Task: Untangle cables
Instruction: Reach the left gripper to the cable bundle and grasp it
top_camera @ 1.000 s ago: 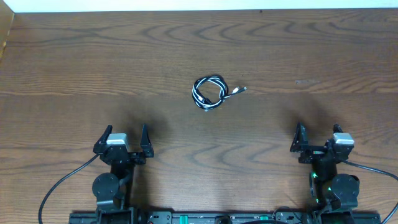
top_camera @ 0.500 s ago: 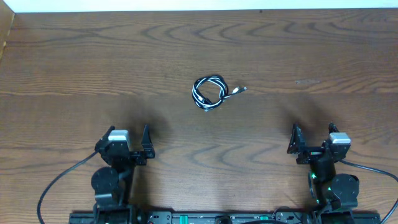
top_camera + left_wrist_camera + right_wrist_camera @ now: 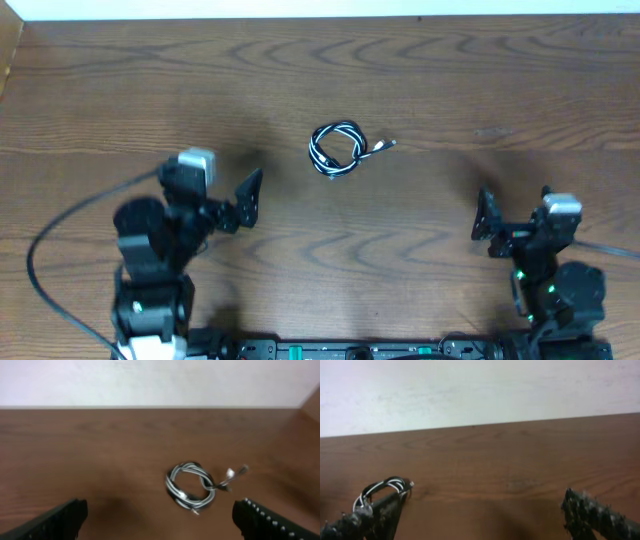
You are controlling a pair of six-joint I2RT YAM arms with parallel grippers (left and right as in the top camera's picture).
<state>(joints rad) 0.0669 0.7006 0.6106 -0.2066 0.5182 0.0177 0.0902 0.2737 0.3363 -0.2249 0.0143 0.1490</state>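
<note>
while its jaws gape, left gripper [image 3: 160, 512] faces the cables [image 3: 171, 486] — apart.

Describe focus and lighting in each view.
Overhead: even light, the cables fairly sharp, with faint arm shadows on the table. Left wrist: the whole frame is soft, but the cables are still readable. Right wrist: the blurriest view, with the cables partly hidden low at the left.

Black and white cables [image 3: 337, 149] lie on a brown wood-grain table [image 3: 480, 80].
</note>
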